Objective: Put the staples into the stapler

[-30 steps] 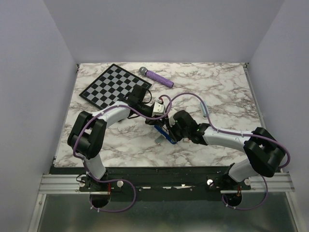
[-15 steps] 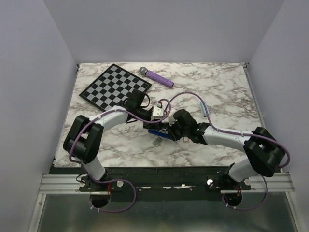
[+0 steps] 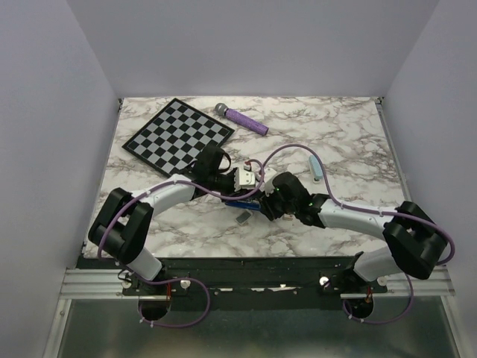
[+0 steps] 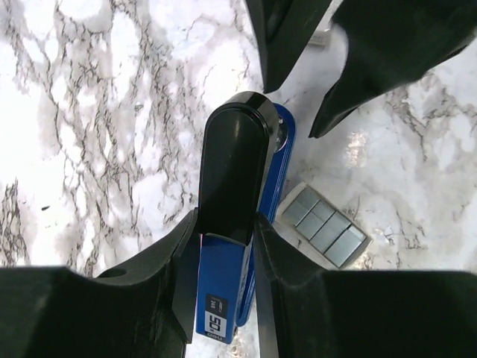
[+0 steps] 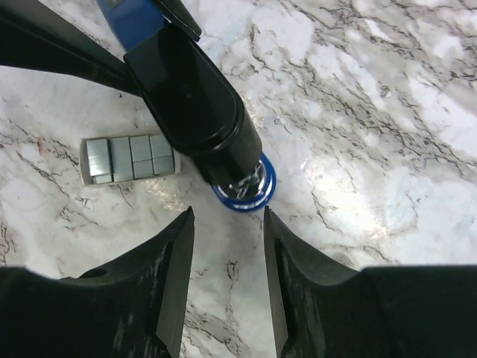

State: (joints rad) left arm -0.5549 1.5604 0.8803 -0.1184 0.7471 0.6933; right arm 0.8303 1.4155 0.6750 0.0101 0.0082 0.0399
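Right tool (image 5: 228, 218) has opened off the stapler (image 4: 235, 171) (dark blue, black-topped).

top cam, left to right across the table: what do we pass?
chessboard → purple microphone → pale blue bar. Left out: the stapler and staple strip, which sit nearer the arms within the microphone's left-right span.
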